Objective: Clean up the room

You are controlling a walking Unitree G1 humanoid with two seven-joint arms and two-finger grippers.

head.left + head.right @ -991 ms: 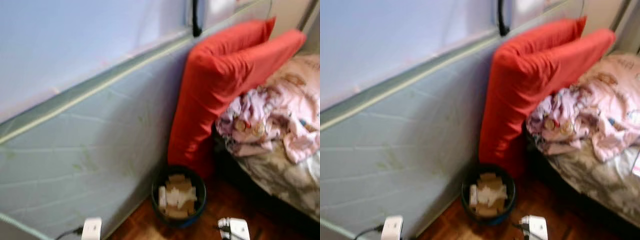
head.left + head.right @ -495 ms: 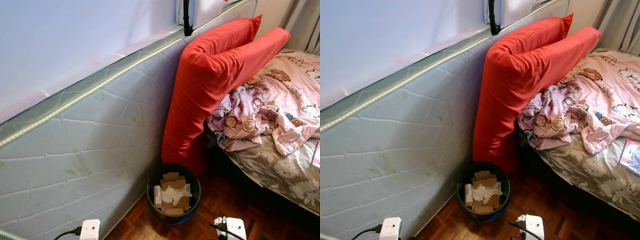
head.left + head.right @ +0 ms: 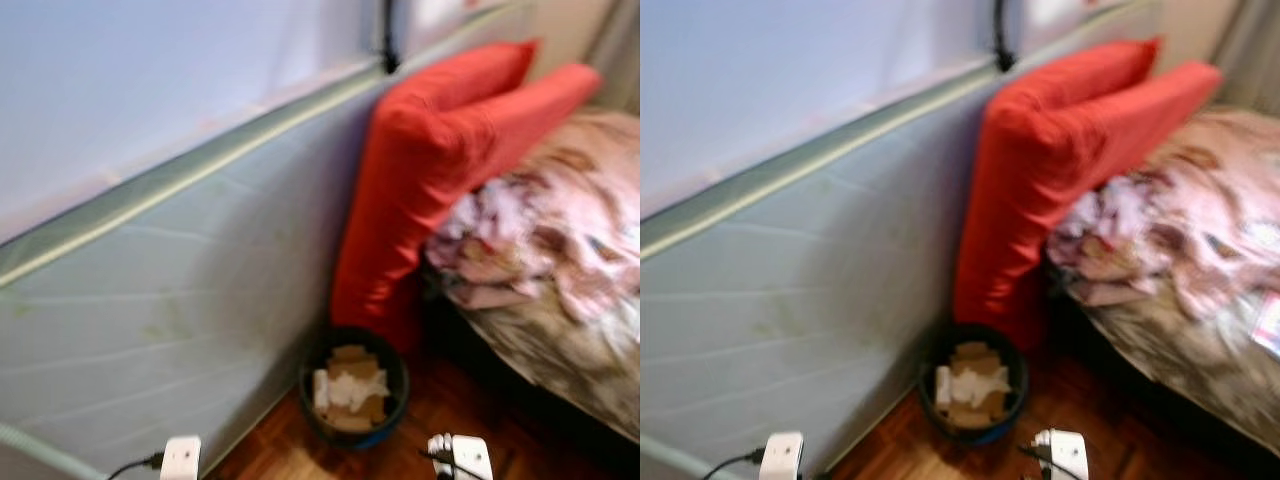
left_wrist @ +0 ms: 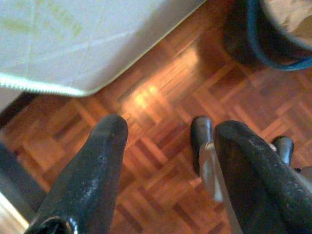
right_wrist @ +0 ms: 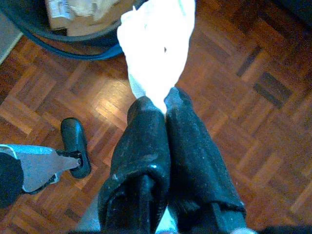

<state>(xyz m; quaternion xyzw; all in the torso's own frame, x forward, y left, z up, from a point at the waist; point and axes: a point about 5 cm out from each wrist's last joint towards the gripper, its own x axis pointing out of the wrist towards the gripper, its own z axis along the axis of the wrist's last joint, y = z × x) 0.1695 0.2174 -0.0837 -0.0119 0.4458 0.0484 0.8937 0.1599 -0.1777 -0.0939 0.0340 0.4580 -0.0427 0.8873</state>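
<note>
A quilted mattress (image 3: 150, 300) is stood on edge along the left of the head views, which are blurred. To its right a big red cushion (image 3: 440, 170) is propped between the mattress and the bed (image 3: 560, 350), where a crumpled pink patterned blanket (image 3: 560, 240) is heaped. On the parquet floor (image 4: 161, 146), at the foot of the cushion and just beside the mattress, a dark round waste bin (image 3: 354, 388) is seen, loaded with cardboard scraps and white paper.

In the right wrist view, the right gripper (image 5: 165, 109) is pressed tight together, and a white crumpled tissue (image 5: 156, 44) is pinched at the fingertips; the tissue is held above the floor just beside the bin's blue rim (image 5: 73, 46).

In the left wrist view, the left gripper (image 4: 168, 131) is spread wide with nothing between its fingers, hung over bare parquet near the mattress corner, the bin off to one side.
</note>
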